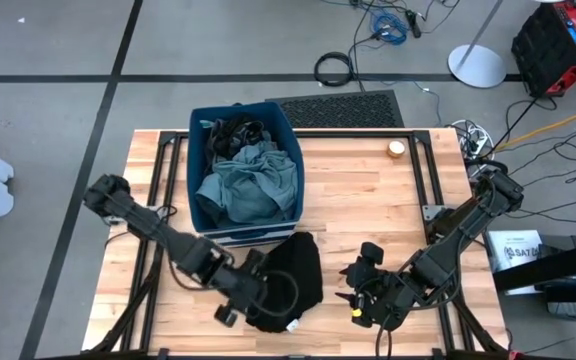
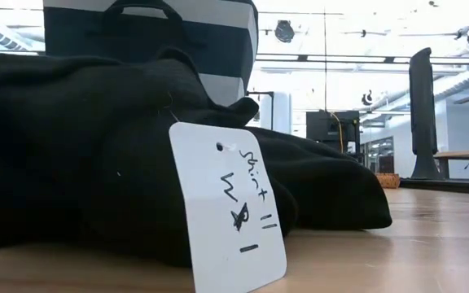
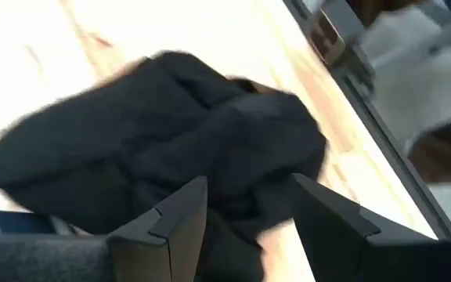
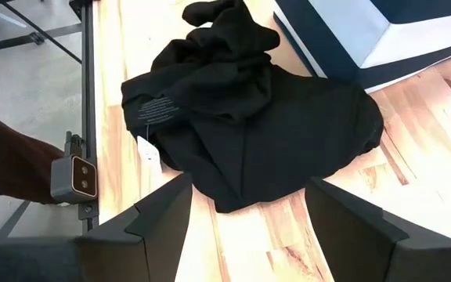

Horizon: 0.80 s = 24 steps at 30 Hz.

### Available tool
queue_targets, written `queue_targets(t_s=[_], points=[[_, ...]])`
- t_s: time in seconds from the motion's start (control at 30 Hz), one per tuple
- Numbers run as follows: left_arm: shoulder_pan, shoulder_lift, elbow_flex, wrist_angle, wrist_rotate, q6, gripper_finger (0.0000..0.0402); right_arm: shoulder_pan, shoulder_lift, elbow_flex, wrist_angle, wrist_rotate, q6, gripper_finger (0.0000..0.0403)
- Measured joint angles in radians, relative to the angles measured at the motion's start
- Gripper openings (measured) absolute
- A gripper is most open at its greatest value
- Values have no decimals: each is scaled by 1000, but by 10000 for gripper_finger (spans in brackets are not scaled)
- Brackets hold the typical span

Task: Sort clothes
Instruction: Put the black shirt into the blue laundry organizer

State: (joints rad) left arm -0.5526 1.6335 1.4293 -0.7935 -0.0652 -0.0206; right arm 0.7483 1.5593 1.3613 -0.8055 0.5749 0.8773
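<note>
A black garment (image 1: 298, 280) lies crumpled on the wooden table near its front edge, with a white tag (image 2: 226, 207) at its near side. Just behind it stands the navy-blue bin (image 1: 200, 160), which holds a grey-green garment (image 1: 253, 185) and dark clothes (image 1: 233, 132) at its far end. My left gripper (image 1: 240, 300) hovers open over the black garment's left edge; in the left wrist view the black garment (image 3: 155, 133) lies beyond the left gripper (image 3: 245, 188). My right gripper (image 1: 360, 285) stands open to the right of the black garment (image 4: 249, 117), pointing at it with nothing between its fingers (image 4: 245, 188).
A small round roll (image 1: 396, 148) lies at the table's far right. Black frame rails (image 1: 423, 170) run along the tabletop's sides. Bare wood (image 1: 368, 200) stretches between the bin and the right rail. Cables and a stand base (image 1: 476, 65) lie on the floor behind.
</note>
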Motion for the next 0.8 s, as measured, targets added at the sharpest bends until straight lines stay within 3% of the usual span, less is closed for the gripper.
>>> queue_targets(t_s=[0.4, 0.7, 0.8], points=[[-217, 152, -97, 101, -178, 63, 191, 0, 0, 0, 0, 0, 0, 238], [-277, 310, -106, 124, -371, 141, 191, 0, 0, 1, 1, 0, 1, 238], [-281, 337, -106, 137, -376, 141, 191, 0, 0, 1, 1, 0, 1, 238]])
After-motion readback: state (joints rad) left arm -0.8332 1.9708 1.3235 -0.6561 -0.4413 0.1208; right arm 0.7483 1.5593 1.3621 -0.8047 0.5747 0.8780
